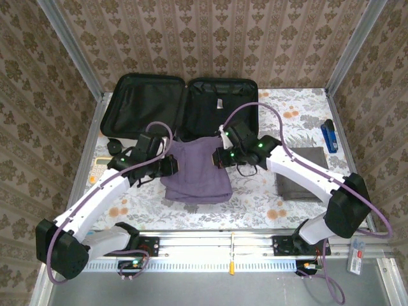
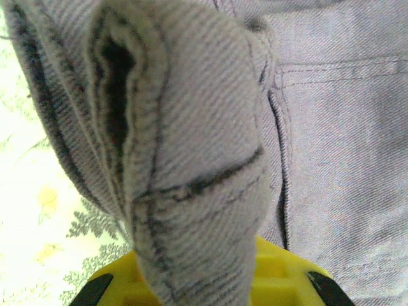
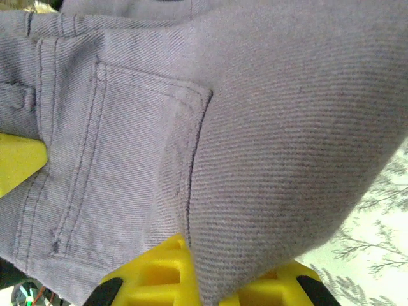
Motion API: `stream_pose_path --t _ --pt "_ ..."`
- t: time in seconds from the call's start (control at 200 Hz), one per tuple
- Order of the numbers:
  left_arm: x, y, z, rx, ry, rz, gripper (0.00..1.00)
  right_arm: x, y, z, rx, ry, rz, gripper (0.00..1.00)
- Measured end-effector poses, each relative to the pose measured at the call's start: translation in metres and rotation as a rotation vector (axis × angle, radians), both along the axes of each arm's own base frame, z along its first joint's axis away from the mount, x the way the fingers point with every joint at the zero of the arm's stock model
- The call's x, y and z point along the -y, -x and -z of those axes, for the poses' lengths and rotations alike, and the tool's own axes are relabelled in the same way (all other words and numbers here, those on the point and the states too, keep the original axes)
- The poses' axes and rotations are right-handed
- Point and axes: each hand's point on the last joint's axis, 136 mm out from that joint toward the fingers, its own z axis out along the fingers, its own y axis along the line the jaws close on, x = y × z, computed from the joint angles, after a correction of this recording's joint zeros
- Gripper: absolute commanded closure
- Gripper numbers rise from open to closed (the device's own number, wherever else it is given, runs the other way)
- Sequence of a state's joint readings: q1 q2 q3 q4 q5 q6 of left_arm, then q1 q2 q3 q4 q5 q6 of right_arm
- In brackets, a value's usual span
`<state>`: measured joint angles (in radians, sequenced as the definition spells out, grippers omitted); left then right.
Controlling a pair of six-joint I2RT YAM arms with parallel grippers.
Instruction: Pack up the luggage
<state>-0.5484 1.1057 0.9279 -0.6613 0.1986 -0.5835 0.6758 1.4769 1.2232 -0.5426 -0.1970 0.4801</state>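
The luggage (image 1: 143, 105) lies wide open at the back of the table, both halves showing black lining. Just in front of it a lavender denim garment (image 1: 194, 172) is lifted by its two sides, and its upper edge reaches the suitcase's near rim. My left gripper (image 1: 171, 164) is shut on the garment's left side. In the left wrist view a thick fold of denim (image 2: 191, 127) rises from between the yellow fingers (image 2: 280, 274). My right gripper (image 1: 218, 156) is shut on the right side. In the right wrist view the cloth (image 3: 287, 127), with a back pocket, is pinched between the yellow fingers (image 3: 153, 268).
A folded dark grey cloth (image 1: 303, 172) lies on the floral tablecloth under my right arm. A blue object (image 1: 329, 135) sits near the right edge. Small items (image 1: 99, 167) lie at the left edge. Patterned walls and metal posts enclose the table.
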Motion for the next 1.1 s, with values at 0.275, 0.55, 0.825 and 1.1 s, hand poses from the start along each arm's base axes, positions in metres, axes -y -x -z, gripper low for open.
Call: stream_pose_path --t 0.275,0.55,0.825,1.1 --pt "0.034 -0.048 -0.052 0.130 0.068 0.053 1.00 0.033 -0.038 -0.043 0.077 -0.032 0.079 1.00" --pt "0.079 -0.130 -0.078 0.182 0.177 0.097 1.00 0.066 -0.100 -0.086 0.160 -0.065 0.164 1.00" --pt "0.121 -0.213 -0.080 0.204 0.281 0.152 1.00 0.102 -0.177 -0.082 0.149 -0.050 0.230 1.00" --pt "0.136 -0.293 -0.031 0.158 0.305 0.128 0.50 0.112 -0.248 -0.040 0.107 -0.041 0.268 0.73"
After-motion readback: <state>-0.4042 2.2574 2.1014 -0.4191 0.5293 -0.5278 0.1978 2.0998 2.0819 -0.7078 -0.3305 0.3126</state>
